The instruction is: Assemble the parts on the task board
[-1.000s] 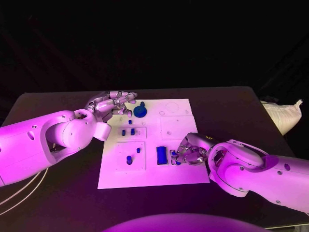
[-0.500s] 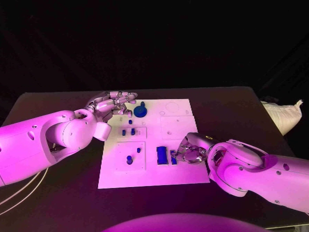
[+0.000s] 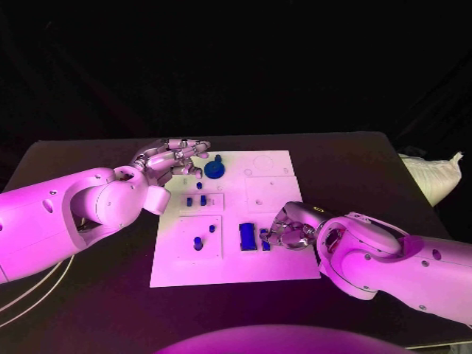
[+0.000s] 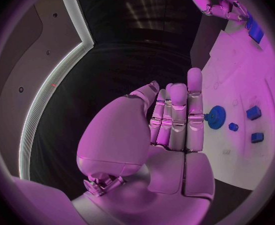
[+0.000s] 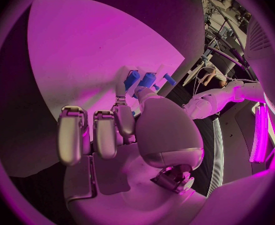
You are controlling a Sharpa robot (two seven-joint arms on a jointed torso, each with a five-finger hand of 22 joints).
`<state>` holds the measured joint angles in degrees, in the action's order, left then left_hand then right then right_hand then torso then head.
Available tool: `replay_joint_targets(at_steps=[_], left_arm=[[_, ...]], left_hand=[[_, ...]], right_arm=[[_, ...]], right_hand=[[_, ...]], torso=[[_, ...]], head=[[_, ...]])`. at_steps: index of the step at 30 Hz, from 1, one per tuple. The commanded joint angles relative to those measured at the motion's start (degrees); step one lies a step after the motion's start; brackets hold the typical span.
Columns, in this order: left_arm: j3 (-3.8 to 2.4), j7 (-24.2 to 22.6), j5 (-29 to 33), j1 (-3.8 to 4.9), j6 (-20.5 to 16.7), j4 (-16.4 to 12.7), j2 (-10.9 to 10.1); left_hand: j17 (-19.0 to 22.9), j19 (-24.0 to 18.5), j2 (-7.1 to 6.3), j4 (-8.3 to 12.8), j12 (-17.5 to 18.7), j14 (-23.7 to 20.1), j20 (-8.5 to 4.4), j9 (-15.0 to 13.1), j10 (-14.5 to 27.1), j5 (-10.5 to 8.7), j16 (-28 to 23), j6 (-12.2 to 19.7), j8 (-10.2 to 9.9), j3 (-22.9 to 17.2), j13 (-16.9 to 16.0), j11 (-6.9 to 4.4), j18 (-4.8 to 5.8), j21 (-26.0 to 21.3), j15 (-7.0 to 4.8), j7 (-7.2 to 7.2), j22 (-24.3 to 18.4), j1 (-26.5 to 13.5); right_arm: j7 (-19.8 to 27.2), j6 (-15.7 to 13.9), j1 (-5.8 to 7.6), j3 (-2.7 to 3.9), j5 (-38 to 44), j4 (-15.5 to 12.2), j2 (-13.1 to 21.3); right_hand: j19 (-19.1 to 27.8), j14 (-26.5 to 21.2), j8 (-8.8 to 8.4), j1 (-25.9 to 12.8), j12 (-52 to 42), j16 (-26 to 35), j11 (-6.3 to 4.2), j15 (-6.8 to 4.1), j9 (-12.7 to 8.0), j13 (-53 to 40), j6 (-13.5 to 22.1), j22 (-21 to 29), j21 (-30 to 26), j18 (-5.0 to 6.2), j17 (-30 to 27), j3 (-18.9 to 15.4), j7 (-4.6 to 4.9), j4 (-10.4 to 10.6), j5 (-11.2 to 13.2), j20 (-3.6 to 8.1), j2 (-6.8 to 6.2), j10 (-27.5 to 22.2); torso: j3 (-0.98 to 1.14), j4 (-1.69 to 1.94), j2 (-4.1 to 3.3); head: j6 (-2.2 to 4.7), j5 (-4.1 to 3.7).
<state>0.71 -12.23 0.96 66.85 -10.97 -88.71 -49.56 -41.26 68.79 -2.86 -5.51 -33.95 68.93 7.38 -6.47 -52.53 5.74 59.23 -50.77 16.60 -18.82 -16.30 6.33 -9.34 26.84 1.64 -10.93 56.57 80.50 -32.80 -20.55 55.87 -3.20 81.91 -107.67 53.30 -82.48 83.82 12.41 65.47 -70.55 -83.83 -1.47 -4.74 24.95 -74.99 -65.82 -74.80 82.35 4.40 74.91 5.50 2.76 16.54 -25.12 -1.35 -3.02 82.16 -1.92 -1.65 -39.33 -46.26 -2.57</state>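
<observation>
The white task board [image 3: 273, 269] lies mid-table. A round blue gear part [image 3: 214, 171] sits near its far left corner, and my left hand [image 3: 172, 158] hovers just beside it, holding nothing. That hand's fingers [image 4: 178, 120] are stretched side by side next to the gear [image 4: 216, 117]. Near the board's front, a blue block [image 3: 247, 236] stands. My right hand [image 3: 290, 233] is right of it and pinches a small blue part [image 3: 265, 241]. Finger and thumb close on that small part [image 5: 132, 78], the other fingers curled.
Several small blue parts [image 3: 195, 200] stand in the board's left middle plate, and two more [image 3: 198, 244] in the front left plate. The black table [image 3: 363, 162] surrounds the board. A pale bag [image 3: 433, 177] lies off the table's right edge.
My right hand's fingers have shifted slightly around the small blue part beside the block. The left arm has stayed where it was.
</observation>
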Motion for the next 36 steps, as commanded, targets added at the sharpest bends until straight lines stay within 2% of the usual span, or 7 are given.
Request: replay_joint_targets(at_steps=[1, 4, 9, 16, 23, 30, 36], left_arm=[[-0.03, -0.14, -0.28, -0.01, 1.17, -0.04, 0.10], [-0.03, -0.15, -0.28, -0.01, 1.20, -0.02, 0.09], [-0.02, -0.15, -0.29, -0.02, 1.22, 0.00, -0.01], [0.00, -0.14, -0.29, -0.06, 1.23, 0.05, -0.02], [0.01, -0.09, -0.30, -0.09, 1.28, 0.08, -0.03], [0.02, -0.10, -0.33, -0.13, 1.24, 0.08, 0.02], [0.02, -0.14, -0.34, -0.14, 1.21, 0.07, 0.05]], left_hand=[[0.05, 0.01, -0.10, 0.18, -0.34, -0.36, 0.07, 0.05, 0.42, -0.09, -0.40, 0.52, 0.32, 0.02, 0.05, -0.03, -1.11, -0.22, 0.06, 0.02, -0.08, 0.61], [0.05, 0.01, -0.10, 0.18, -0.34, -0.36, 0.07, 0.05, 0.42, -0.09, -0.40, 0.52, 0.32, 0.02, 0.05, -0.03, -1.11, -0.22, 0.06, 0.02, -0.08, 0.61], [0.05, 0.01, -0.10, 0.18, -0.34, -0.36, 0.07, 0.05, 0.42, -0.09, -0.40, 0.52, 0.32, 0.02, 0.05, -0.03, -1.11, -0.22, 0.06, 0.02, -0.08, 0.61], [0.13, 0.01, -0.10, 0.20, -0.34, -0.41, 0.07, 0.06, 0.44, -0.09, -0.45, 0.55, 0.33, 0.02, 0.07, -0.02, -1.11, -0.23, 0.06, 0.01, -0.09, 0.63], [0.13, 0.01, -0.10, 0.20, -0.34, -0.41, 0.07, 0.06, 0.44, -0.09, -0.45, 0.55, 0.33, 0.02, 0.07, -0.02, -1.11, -0.23, 0.06, 0.01, -0.09, 0.63], [0.13, 0.01, -0.10, 0.20, -0.34, -0.41, 0.07, 0.06, 0.44, -0.09, -0.45, 0.55, 0.33, 0.02, 0.07, -0.02, -1.11, -0.23, 0.06, 0.01, -0.09, 0.63], [0.13, 0.01, -0.10, 0.20, -0.34, -0.41, 0.07, 0.06, 0.44, -0.09, -0.45, 0.55, 0.33, 0.02, 0.07, -0.02, -1.11, -0.23, 0.06, 0.01, -0.09, 0.63]], right_arm=[[0.89, -0.24, -0.05, -0.01, 0.89, -0.25, 0.20], [1.19, -0.88, -0.05, -0.01, 1.46, -0.53, 0.71], [2.29, -1.57, -0.06, 0.01, 1.34, -1.23, 2.08], [4.03, 0.64, -0.05, 0.03, -0.17, -1.74, 3.44], [4.90, 1.43, -0.05, 0.03, -0.66, -1.73, 3.81], [5.16, 1.93, -0.05, 0.03, -0.82, -1.47, 3.83], [5.49, 2.66, -0.05, 0.03, -0.51, -1.20, 3.44]], right_hand=[[-0.41, 4.73, 0.23, -0.94, 0.06, -0.16, 0.14, -0.20, 0.15, -1.66, 0.16, -0.01, 0.23, -1.16, 7.87, -0.69, 0.09, -0.03, 0.50, -0.13, -0.01, 0.26], [-0.41, 4.73, 0.31, -1.45, 0.05, -0.16, 0.11, -0.20, 0.43, -1.76, 0.21, -0.02, 0.22, -1.16, 7.88, -1.72, 0.06, -0.04, 2.11, -0.13, 0.24, 0.29], [-0.13, 4.63, 0.31, -1.45, 0.89, 0.21, 0.18, -0.16, 0.95, -1.39, 0.63, 0.49, -0.10, -1.05, 7.46, -3.99, 0.12, -0.27, 7.49, -0.16, 0.02, -0.08], [0.33, 4.48, 0.27, 0.37, 2.06, 0.80, 0.41, 0.03, 1.63, -0.87, 1.26, 1.30, -0.65, -0.87, 6.84, -7.08, 0.36, -0.77, 14.21, -0.34, -0.77, -0.68], [0.44, 4.45, 0.34, 2.59, 2.27, 1.00, 0.45, 0.07, 2.06, -0.87, 1.44, 1.53, -0.84, -0.82, 6.65, -8.13, 0.40, -1.48, 16.32, -0.39, 0.17, -0.77], [0.42, 4.46, 0.37, 3.15, 2.18, 0.99, 0.45, 0.07, 2.16, -0.95, 1.45, 1.47, -0.83, -0.83, 6.67, -8.30, 0.40, -1.71, 16.49, -0.39, 0.45, -0.73], [0.40, 4.47, 0.44, 4.49, 1.99, 0.99, 0.43, 0.06, 2.38, -1.13, 1.45, 1.46, -0.85, -0.83, 6.68, -8.64, 0.38, -2.44, 16.42, -0.38, 0.96, -0.63]], torso=[[0.08, -0.03, -0.01], [0.12, -0.10, 0.02], [0.12, -0.10, -0.02], [0.12, -0.05, -0.03], [0.07, -0.06, 0.01], [0.02, 0.07, 0.00], [0.00, 0.01, 0.02]], head=[[0.03, 0.04], [0.06, 0.05], [0.17, 0.00], [0.19, 0.02], [0.16, -0.09], [0.08, -0.22], [-0.04, -0.09]])
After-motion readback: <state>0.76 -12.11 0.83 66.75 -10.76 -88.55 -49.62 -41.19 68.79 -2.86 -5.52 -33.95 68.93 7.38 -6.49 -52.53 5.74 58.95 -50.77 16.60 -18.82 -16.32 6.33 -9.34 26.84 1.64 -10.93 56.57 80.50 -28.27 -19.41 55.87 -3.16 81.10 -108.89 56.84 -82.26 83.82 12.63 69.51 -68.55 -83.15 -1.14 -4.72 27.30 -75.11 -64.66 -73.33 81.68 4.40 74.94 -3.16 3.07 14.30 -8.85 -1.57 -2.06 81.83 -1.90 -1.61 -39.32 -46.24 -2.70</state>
